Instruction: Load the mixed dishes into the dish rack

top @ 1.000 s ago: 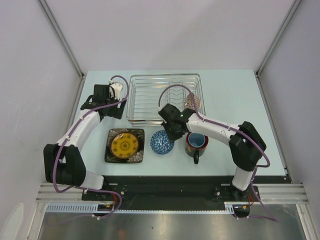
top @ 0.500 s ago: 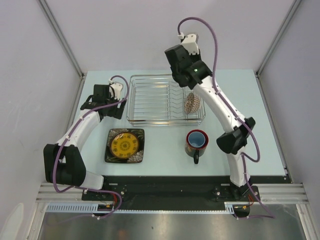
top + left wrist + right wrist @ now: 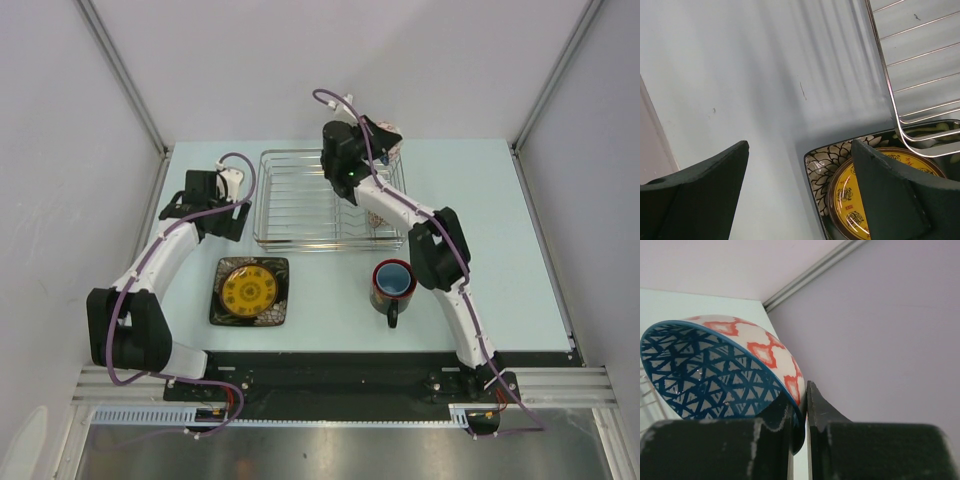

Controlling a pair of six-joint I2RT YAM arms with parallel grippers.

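We see the pale table (image 3: 490,210) carrying the wire dish rack (image 3: 300,205) at its far middle. Nearer the front, on the left, the square black plate (image 3: 222,312) lies flat with the round yellow plate (image 3: 249,288) on top of it. The mug (image 3: 392,284) stands upright to their right, apart from both. The right gripper (image 3: 801,396) pinches the rim of the blue bowl (image 3: 710,370), held tilted above the rack's far right corner. The left gripper (image 3: 799,150) hangs spread and empty beside the rack's left edge.
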